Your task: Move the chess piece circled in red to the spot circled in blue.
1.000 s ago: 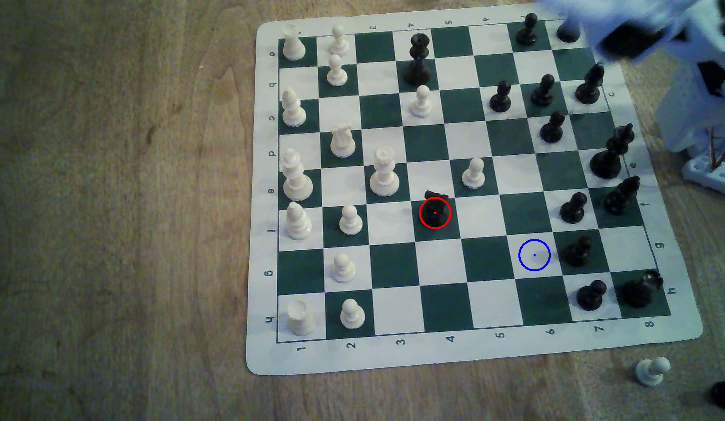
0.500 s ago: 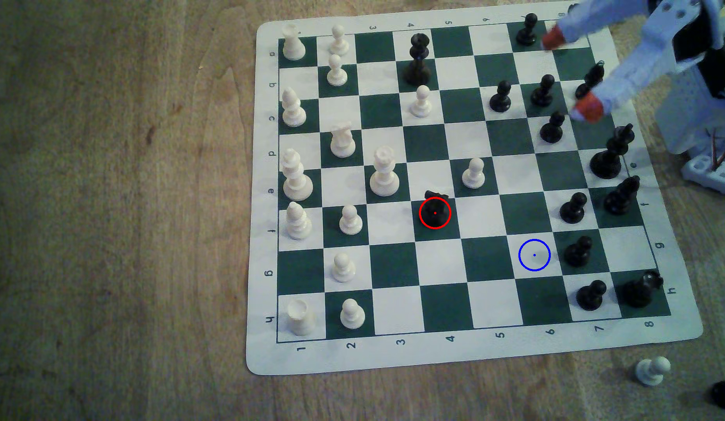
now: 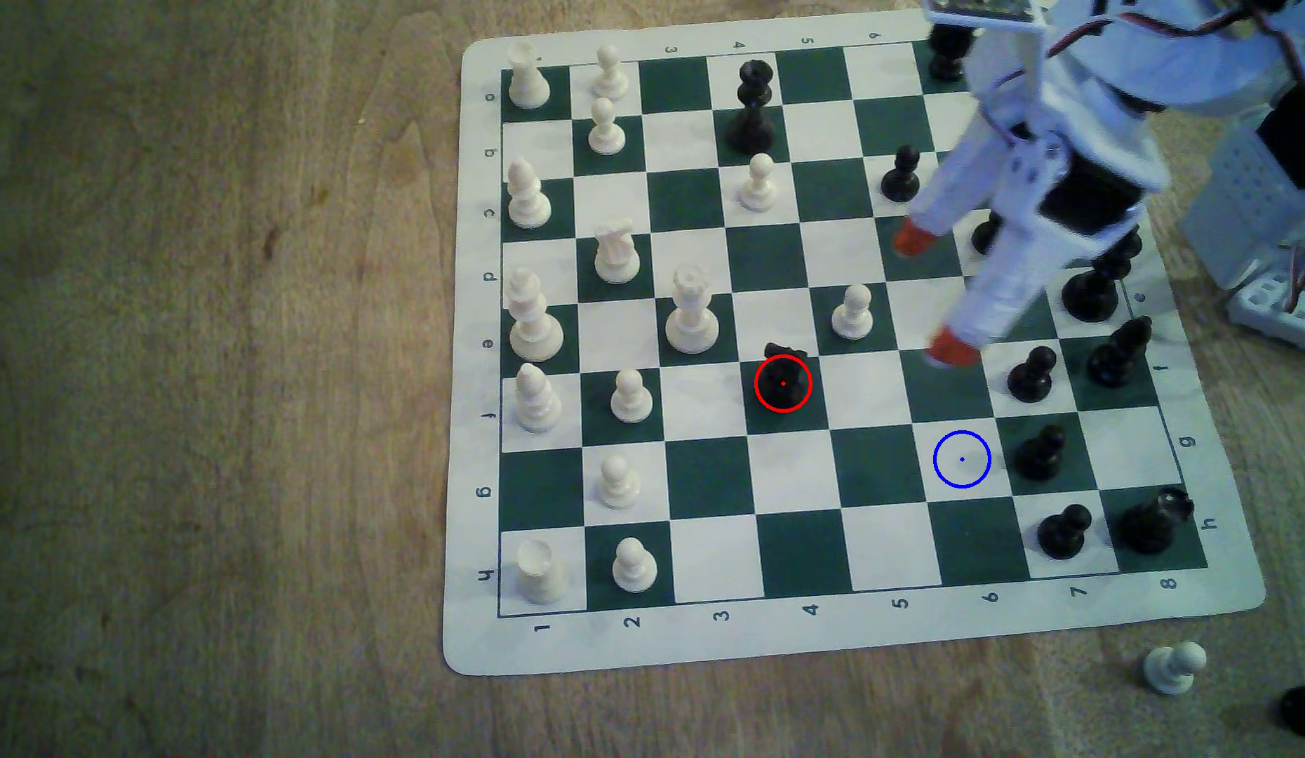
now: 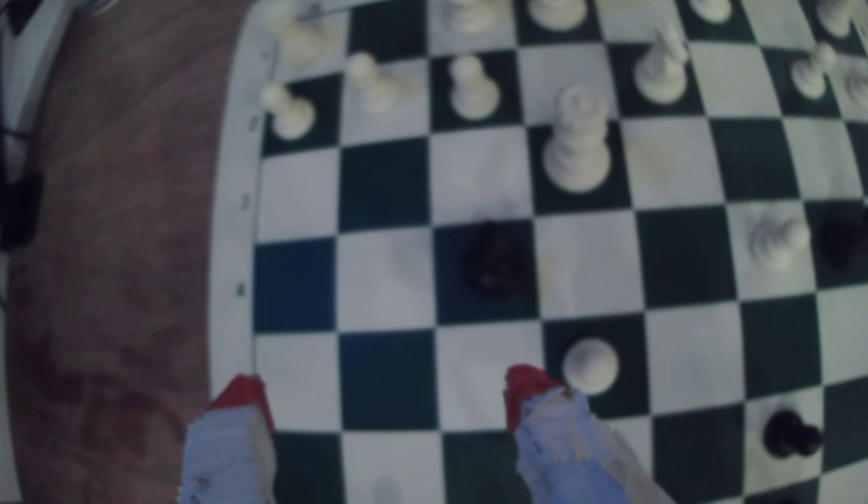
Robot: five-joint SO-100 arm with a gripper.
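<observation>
Your target, the chess piece circled in red (image 3: pixel 783 379), is glossy black with a round base and an angular head jutting sideways; it stands upright on a dark green square of the board (image 3: pixel 854 641). In the wrist view it (image 4: pixel 492 261) reads as a blurred dark lump. The spot circled in blue (image 3: pixel 961 459), a bare white square, lies two files to the exterior view's right of that piece and one row nearer the numbered edge.

Against half a second ago: the gripper (image 3: pixel 930 295) has swung in from the board's far right corner toward the piece, stopping short of it. Red-tipped fingers (image 4: pixel 524 387) spread wide, holding nothing.

Count: one red ring, one blue ring, two red fingertips.
</observation>
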